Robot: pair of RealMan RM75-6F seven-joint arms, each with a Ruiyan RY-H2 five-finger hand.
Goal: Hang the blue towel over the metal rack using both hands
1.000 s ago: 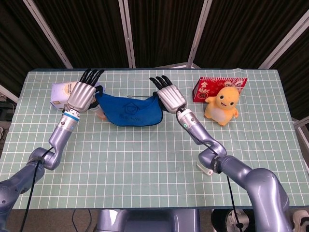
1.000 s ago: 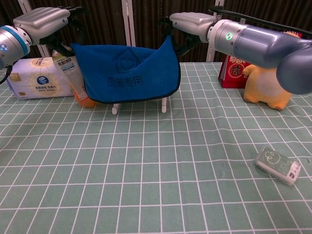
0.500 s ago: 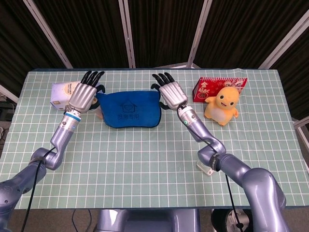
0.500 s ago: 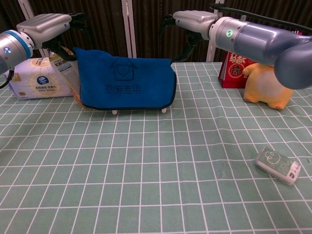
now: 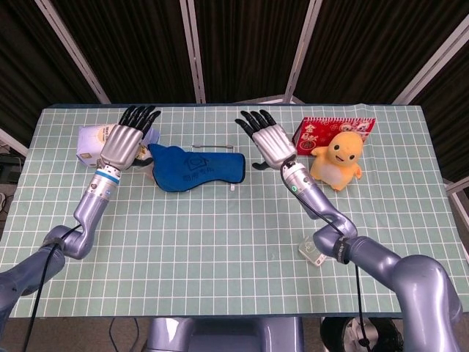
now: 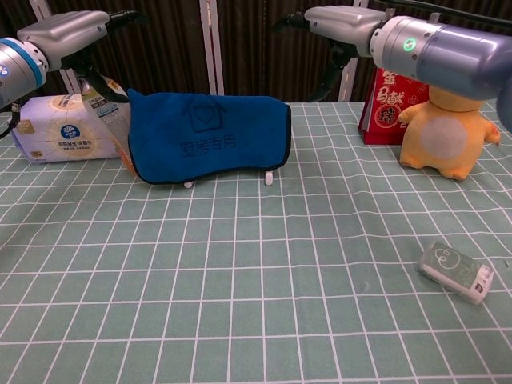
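Note:
The blue towel (image 5: 194, 170) (image 6: 208, 136) hangs draped over the metal rack (image 5: 212, 147), whose white feet (image 6: 269, 178) show below its hem. My left hand (image 5: 124, 139) (image 6: 68, 32) is at the towel's left end. Its thumb reaches down to the towel's raised left corner and seems to pinch it, while the other fingers are spread. My right hand (image 5: 272, 143) (image 6: 344, 20) hovers to the right of the rack with fingers spread, apart from the towel and holding nothing.
A tissue pack (image 5: 89, 139) (image 6: 56, 128) and an orange tube (image 6: 120, 132) sit behind the towel's left end. A red desk calendar and a yellow toy (image 5: 337, 158) (image 6: 448, 128) stand at the right. A small white device (image 5: 311, 253) (image 6: 456, 272) lies near the front.
The towel's right corner has been let go and now hangs over the rack. My right hand has moved away to the right. The left hand stays by the left corner.

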